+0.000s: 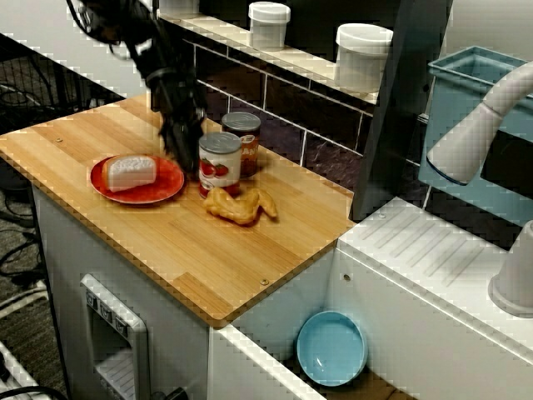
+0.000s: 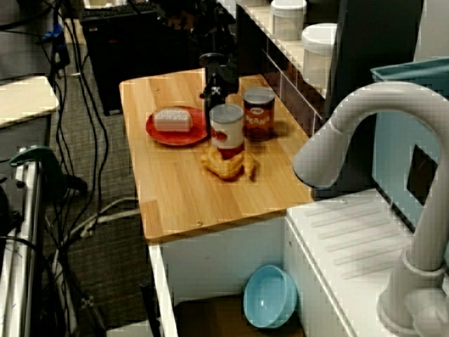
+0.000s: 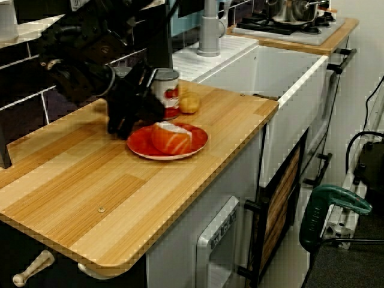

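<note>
My black gripper (image 1: 180, 150) reaches down to the wooden counter (image 1: 166, 242), between a red plate (image 1: 158, 193) and a tomato can (image 1: 219, 163). Its fingers are closed, with nothing between them. In the view from the counter's end the gripper (image 3: 131, 120) stands just behind the plate (image 3: 141, 147), close to its rim. An orange and white wedge (image 3: 171, 138) lies on the plate. In the view from above the tap the gripper (image 2: 217, 98) is just behind the can (image 2: 226, 126). A second can (image 1: 242, 133) stands beside the first. A golden pastry (image 1: 242, 205) lies in front of the cans.
White jars (image 1: 363, 55) stand on the tiled ledge behind the counter. To the right are a sink with a blue bowl (image 1: 331, 347), a tap (image 1: 475, 133) and a blue rack (image 1: 466, 92). A dark post (image 1: 400, 108) rises at the counter's far right corner.
</note>
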Tool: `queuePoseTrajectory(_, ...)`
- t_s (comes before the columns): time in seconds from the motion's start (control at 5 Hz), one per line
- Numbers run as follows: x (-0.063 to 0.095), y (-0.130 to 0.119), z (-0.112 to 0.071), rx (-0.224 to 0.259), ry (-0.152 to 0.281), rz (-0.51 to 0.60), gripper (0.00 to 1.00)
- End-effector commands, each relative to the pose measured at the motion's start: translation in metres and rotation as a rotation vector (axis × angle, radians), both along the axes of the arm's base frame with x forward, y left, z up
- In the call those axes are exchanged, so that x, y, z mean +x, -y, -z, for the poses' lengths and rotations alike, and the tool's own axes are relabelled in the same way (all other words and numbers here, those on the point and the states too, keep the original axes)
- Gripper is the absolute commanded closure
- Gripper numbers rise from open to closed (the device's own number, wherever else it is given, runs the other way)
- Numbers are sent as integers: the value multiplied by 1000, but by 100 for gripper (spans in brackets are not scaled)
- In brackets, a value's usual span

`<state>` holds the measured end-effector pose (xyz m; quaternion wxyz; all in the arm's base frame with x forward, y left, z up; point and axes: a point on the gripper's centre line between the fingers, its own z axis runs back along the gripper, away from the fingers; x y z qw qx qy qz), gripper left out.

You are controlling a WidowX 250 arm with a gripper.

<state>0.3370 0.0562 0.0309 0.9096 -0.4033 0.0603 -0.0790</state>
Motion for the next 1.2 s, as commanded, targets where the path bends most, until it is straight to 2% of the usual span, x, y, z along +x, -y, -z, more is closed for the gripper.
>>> queuePoseTrajectory(0.0, -18, 24, -29, -12, 50, 96, 100)
queuePoseTrajectory(0.4, -21, 34, -26, -26, 33, 125, 100)
queuePoseTrajectory(0.6, -19, 26, -34, -20, 38, 104, 100)
queuePoseTrajectory(0.8, -20, 7, -52, -1, 57, 32, 100)
queuePoseTrajectory(1.0, -20, -1, -64, 22, 80, -3, 100)
